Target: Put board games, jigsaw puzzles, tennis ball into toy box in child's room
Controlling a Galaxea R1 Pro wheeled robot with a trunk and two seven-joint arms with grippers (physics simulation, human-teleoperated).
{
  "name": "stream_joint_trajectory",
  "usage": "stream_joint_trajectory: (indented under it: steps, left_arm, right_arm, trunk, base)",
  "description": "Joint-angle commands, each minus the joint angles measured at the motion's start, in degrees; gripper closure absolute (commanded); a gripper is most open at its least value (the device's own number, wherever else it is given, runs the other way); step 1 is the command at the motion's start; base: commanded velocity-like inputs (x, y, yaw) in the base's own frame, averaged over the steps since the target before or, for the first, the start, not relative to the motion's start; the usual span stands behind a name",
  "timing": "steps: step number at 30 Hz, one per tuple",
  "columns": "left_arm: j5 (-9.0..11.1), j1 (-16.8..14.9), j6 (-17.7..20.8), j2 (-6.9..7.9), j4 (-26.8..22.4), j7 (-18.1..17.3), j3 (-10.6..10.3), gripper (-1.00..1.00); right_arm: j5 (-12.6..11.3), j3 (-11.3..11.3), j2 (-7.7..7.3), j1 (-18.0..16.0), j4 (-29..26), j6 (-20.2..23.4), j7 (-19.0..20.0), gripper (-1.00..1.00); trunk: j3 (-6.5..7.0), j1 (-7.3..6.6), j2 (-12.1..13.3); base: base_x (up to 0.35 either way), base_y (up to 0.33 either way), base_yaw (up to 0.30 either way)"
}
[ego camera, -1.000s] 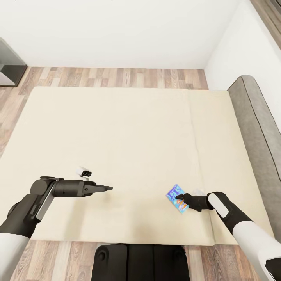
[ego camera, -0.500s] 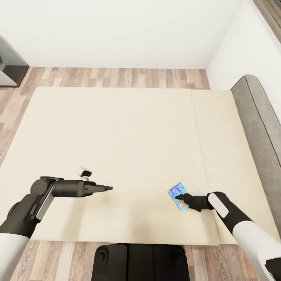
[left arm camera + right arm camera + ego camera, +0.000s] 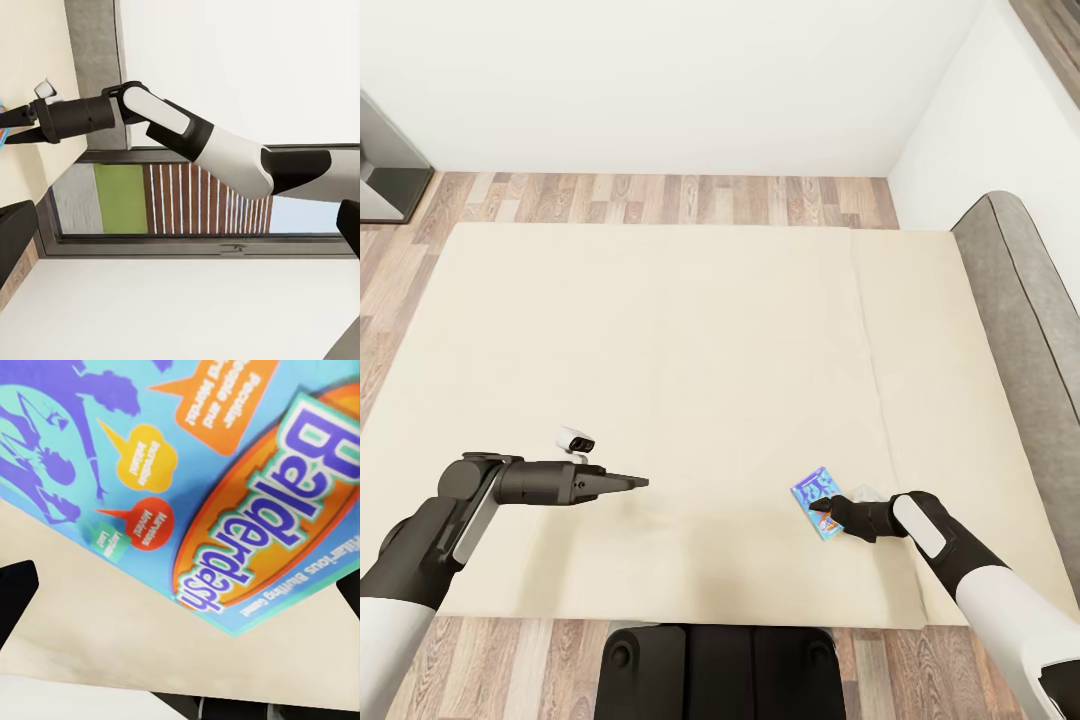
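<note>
One small blue board game (image 3: 818, 503) lies flat near the bed's (image 3: 660, 340) near right edge, the right gripper (image 3: 822, 508) at its near corner, grip unclear; likely light, stiff, best pinched by an edge.

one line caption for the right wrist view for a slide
Right gripper poised at the edge of the blue Balderdash board game lying on the beige bed.

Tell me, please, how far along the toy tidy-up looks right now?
Early or midway: the right gripper is at the blue board game on the bed, jaws around its edge, not visibly lifted. The left gripper hovers empty. The game must reach the toy box.
</note>
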Motion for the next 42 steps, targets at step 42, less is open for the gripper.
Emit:
stream_joint_trajectory:
  steps: [42]
  left_arm:
    - [0.0,0.0,0.6,0.05,0.0,-0.2,0.1,-1.0]
  right_arm:
    - [0.9,0.2,-0.65,0.0,-2.2,3.4,-0.2,-1.0]
  trunk:
    - [-0.06,0.03,-0.1]
  base:
    - [0.0,0.0,0.0]
